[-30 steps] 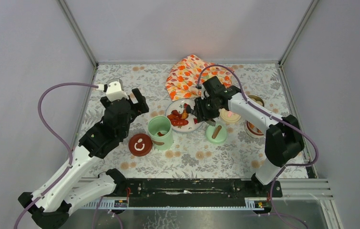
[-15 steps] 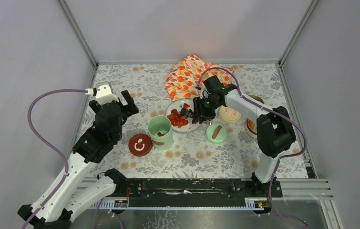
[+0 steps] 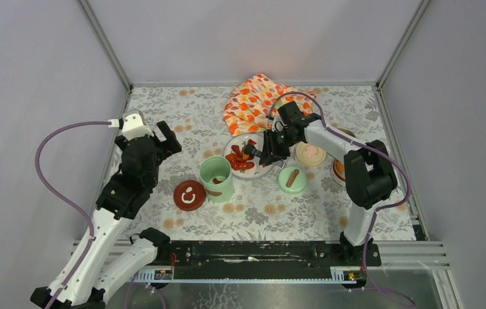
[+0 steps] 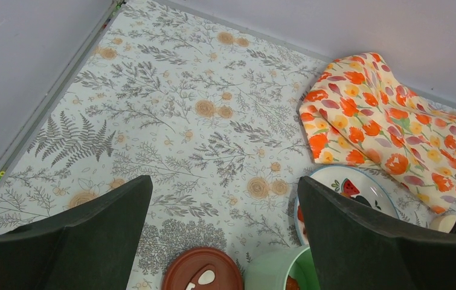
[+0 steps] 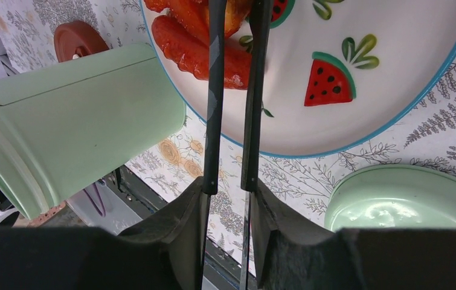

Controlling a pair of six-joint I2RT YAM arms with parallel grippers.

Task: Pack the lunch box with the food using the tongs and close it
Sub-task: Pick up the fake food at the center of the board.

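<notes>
While the right pincer (image 5: pixel 228 192) squeezes the tongs (image 5: pixel 214 90), their tips reach forward onto the food (image 5: pixel 186 48).

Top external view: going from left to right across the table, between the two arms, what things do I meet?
dark red lid → mint-green pot → white plate → green lid

Mint-green pot (image 3: pixel 216 177), orange-flowered cloth (image 3: pixel 259 100), watermelon-printed white plate (image 5: pixel 394 90), perhaps maroon lid (image 3: pixel 188 195).
</notes>
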